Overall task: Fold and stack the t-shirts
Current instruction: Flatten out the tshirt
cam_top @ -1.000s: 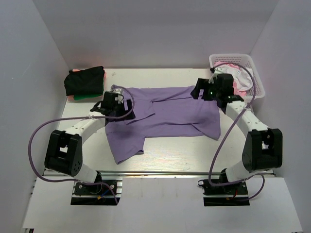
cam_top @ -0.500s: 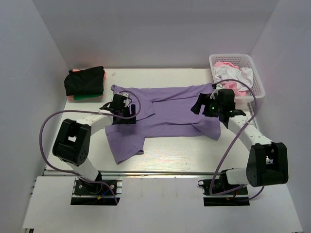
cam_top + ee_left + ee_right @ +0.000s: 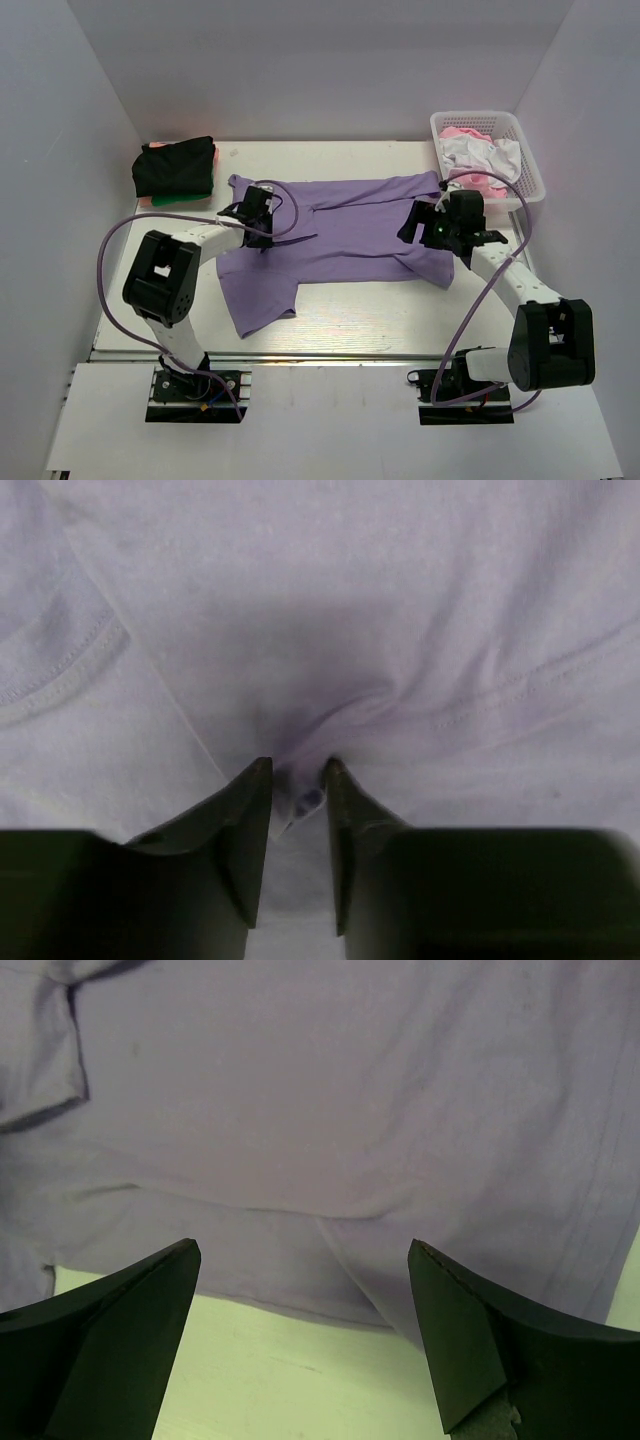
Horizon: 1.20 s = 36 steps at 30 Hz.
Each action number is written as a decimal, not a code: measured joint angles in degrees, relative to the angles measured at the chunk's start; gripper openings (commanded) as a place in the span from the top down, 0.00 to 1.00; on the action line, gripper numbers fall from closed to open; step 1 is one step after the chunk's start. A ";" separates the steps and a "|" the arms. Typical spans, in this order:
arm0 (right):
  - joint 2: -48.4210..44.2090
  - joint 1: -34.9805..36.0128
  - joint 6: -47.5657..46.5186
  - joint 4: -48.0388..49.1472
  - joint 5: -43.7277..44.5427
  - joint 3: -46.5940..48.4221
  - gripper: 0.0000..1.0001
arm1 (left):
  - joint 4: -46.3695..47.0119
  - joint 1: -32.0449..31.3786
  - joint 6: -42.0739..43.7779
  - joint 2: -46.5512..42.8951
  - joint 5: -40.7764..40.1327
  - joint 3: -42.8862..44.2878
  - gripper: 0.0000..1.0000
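A large lavender t-shirt [image 3: 340,235] lies spread across the table, one part hanging toward the near edge at the left. My left gripper [image 3: 258,205] is down on its left shoulder area. In the left wrist view the left gripper [image 3: 298,780] has its jaws pinched narrow on a bunched fold of the lavender t-shirt [image 3: 400,610]. My right gripper [image 3: 425,222] hovers over the shirt's right part. Seen from the right wrist, the right gripper [image 3: 305,1260] stands wide open above the hem of the lavender t-shirt [image 3: 330,1090], nothing between its fingers.
A folded pile with a black t-shirt [image 3: 175,165] on top of green and pink ones sits at the back left. A white lattice basket [image 3: 480,117] at the back right holds pink and white cloth [image 3: 480,155]. Bare table [image 3: 250,1360] shows beneath the right gripper.
The left gripper came down onto the shirt's shoulder and closed on a fold. The right gripper came nearer, down over the shirt's right part, staying open.
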 measured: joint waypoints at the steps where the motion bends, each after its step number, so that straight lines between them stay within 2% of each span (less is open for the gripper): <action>1: 0.00 -0.02 -0.09 -0.66 0.17 -0.33 0.10 | -0.07 0.00 0.15 0.26 -0.31 0.37 0.90; 2: 0.00 -0.02 -0.22 -1.33 0.31 -0.59 0.10 | -0.11 0.00 0.13 0.52 -0.72 0.74 1.00; 10: 0.00 -0.11 -1.07 -2.84 1.36 -1.25 0.10 | 1.09 0.00 1.03 0.92 -2.69 3.48 1.00; 14: 0.00 -0.11 -1.22 -3.13 2.01 -1.99 0.10 | 3.08 0.50 2.86 1.99 -2.60 9.38 1.00; 16: 0.02 -0.11 -1.25 -4.02 2.56 -2.16 0.10 | 4.31 0.87 4.07 5.29 -3.04 16.96 1.00; 18: 0.09 -0.20 -1.29 -4.39 3.13 -2.16 0.10 | 5.14 1.36 6.05 11.85 -4.57 28.81 1.00; 21: 0.55 -0.44 -1.40 -4.83 4.00 -2.12 0.10 | 6.21 2.38 8.46 25.64 -6.29 50.86 1.00; 23: 1.40 -0.66 -1.51 -5.31 4.76 -1.92 0.10 | 4.94 3.63 9.38 38.03 -7.21 70.14 1.00; 24: 1.99 -0.70 -1.55 -5.35 5.14 -1.79 0.10 | 5.92 4.44 9.35 42.88 -7.37 76.94 0.83; 25: 2.51 -0.74 -1.68 -5.38 5.62 -1.73 0.10 | 7.23 5.33 9.44 46.14 -7.41 80.50 0.55; 26: 2.89 -0.81 -1.75 -5.38 5.99 -1.68 0.10 | 9.11 6.38 9.33 47.84 -7.39 80.85 0.16; 27: 3.26 -0.83 -1.92 -5.51 6.23 -1.57 0.10 | 11.54 7.39 9.05 48.17 -7.32 78.62 0.00; 30: 3.93 -0.90 -2.64 -5.55 6.62 -1.36 0.10 | 17.55 10.16 7.41 47.45 -7.30 69.59 0.00; 36: 3.85 -0.98 -3.06 -5.55 6.58 -1.31 0.10 | 17.77 12.35 6.86 48.13 -5.11 70.25 0.00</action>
